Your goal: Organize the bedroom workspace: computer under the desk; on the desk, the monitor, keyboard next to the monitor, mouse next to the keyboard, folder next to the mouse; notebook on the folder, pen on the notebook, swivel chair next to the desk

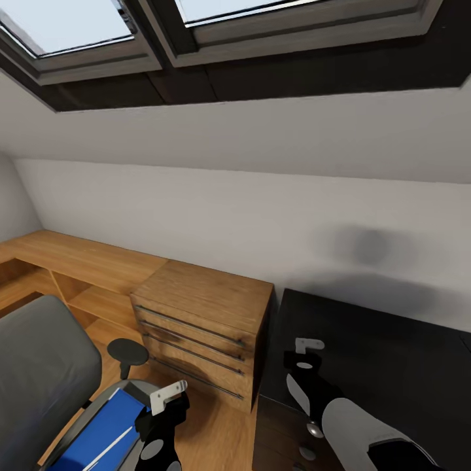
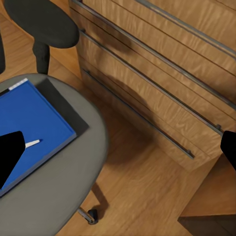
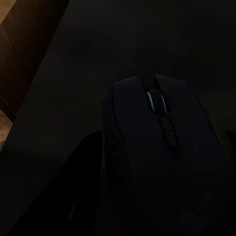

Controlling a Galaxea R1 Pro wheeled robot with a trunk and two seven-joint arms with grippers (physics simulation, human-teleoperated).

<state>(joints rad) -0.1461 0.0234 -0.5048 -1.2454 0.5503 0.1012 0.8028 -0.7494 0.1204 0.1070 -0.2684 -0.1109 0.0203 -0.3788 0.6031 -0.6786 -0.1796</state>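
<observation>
The swivel chair (image 1: pixel 39 373) stands at the lower left, its grey seat (image 2: pixel 59 196) carrying a flat blue folder-like cover (image 2: pixel 29 123) with a white pen (image 2: pixel 32 143) lying on it. A dark grey sheet edge (image 2: pixel 66 105) shows beneath the blue cover. My left gripper (image 2: pixel 118 152) hangs open above the seat's edge, its fingertips (image 2: pixel 10 157) spread wide; it also shows in the head view (image 1: pixel 167 400). My right gripper (image 1: pixel 304 354) is over the black desk (image 1: pixel 392 353), shut on the black mouse (image 3: pixel 157 157). Monitor, keyboard and computer are out of view.
A wooden chest of drawers (image 1: pixel 203 314) stands between the chair and the desk, close to my left gripper. A low wooden shelf unit (image 1: pixel 78 261) runs along the sloped white wall. The chair's black armrest (image 1: pixel 127 352) sticks up beside the seat. Skylights are overhead.
</observation>
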